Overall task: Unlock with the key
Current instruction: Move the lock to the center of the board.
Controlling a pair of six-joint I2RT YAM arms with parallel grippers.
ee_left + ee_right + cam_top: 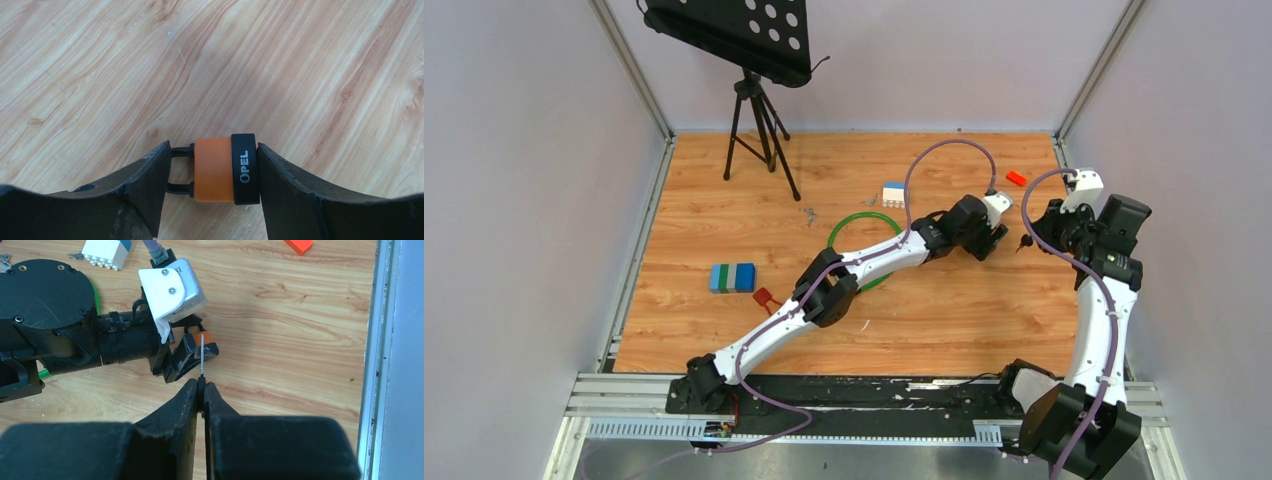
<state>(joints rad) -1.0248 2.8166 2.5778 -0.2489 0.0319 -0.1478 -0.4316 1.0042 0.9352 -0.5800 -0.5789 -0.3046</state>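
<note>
An orange padlock [214,172] with a black base marked OPEL lies on its side on the wooden table. My left gripper [214,162] is closing on it end to end: one finger faces the black shackle, the other the black base. In the right wrist view the padlock [205,338] shows just beyond the left gripper's fingers. My right gripper [201,386] is shut on the key [201,357], whose thin metal blade points forward at the padlock. From above, the left gripper [995,232] and the right gripper [1036,240] face each other at the right side of the table.
A green ring [848,222] lies under the left arm. A white and blue block [893,192], a red block [1016,178], blue-green blocks [732,277] and a small red piece [766,297] are scattered about. A tripod stand [759,120] rises at the back left. The metal frame rail [380,365] runs close on the right.
</note>
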